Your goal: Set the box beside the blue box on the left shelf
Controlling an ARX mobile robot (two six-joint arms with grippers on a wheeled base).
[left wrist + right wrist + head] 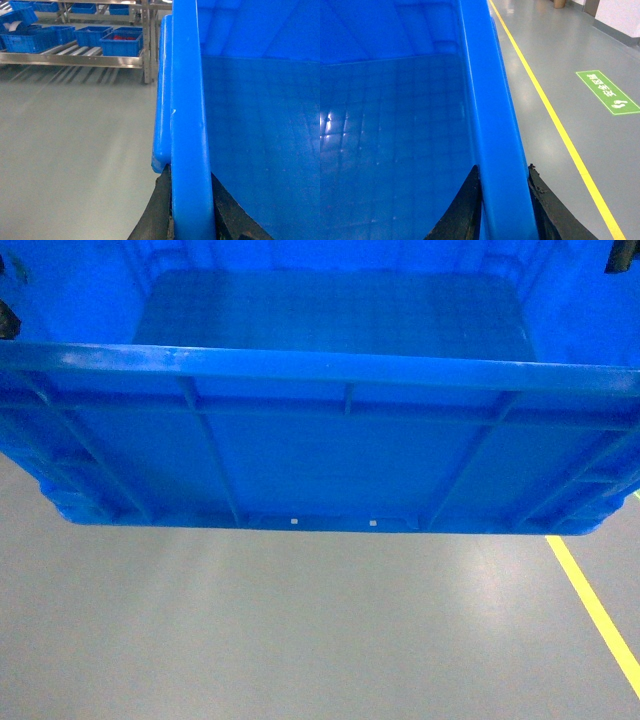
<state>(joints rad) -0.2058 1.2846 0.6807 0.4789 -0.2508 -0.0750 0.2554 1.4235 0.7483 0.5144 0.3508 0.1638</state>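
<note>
You are gripping with both arms: the left gripper (187,210) is clamping the left rim of the large bright-blue plastic open-top crate (330,430), and the right gripper (502,200) is clamping its right rim. The crate is hanging above the grey floor (300,630), empty, its grid-textured inner floor glossy, side ribs intact. The steel roller shelf (75,57), already carrying smaller blue bins (120,44), is standing well apart, far left. Risk: uneven arm travel could be twisting the rim out of either pinch, dropping the crate.
</note>
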